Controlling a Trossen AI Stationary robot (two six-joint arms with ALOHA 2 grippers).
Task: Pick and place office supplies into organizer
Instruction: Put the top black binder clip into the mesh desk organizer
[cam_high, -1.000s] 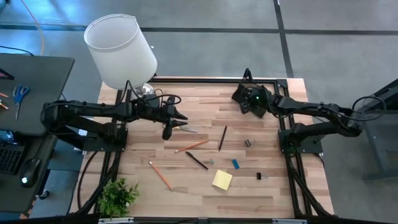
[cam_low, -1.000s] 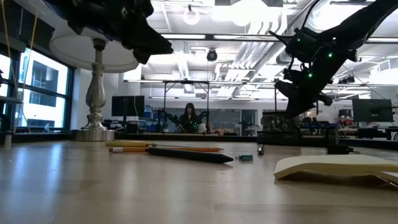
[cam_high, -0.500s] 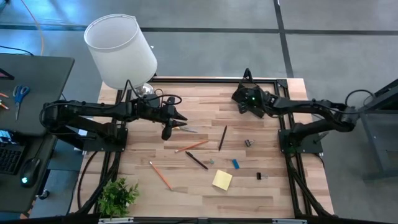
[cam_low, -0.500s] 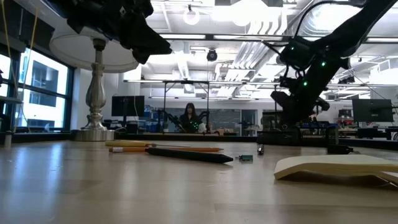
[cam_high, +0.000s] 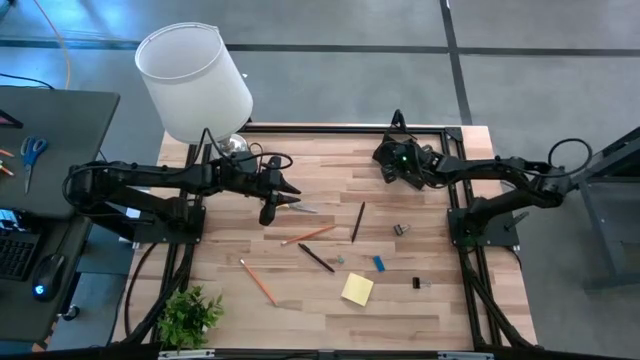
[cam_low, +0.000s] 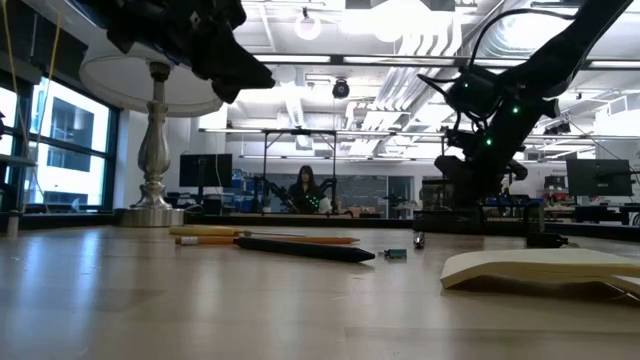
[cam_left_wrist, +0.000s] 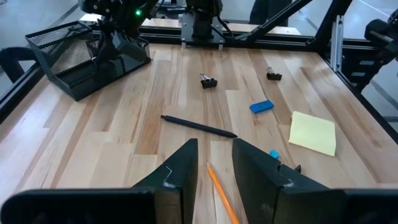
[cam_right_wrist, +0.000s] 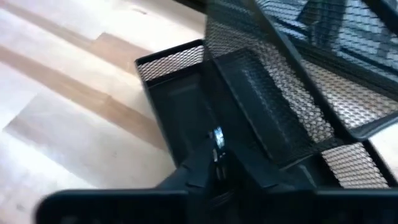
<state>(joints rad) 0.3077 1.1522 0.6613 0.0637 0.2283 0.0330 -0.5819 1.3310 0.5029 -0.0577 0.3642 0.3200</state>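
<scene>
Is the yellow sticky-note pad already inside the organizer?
No. In the high view the yellow sticky-note pad lies flat on the wooden table, far from the black mesh organizer at the far right corner.

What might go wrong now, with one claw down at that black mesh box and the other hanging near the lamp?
1. The right gripper is shut, close to the mesh walls of the organizer. If it pulls away crookedly, it might snag one and drag or tip the organizer.
2. The left gripper hangs open above the table, and its arm passes right by the lamp. A wide swing could probably knock the lamp over.
</scene>
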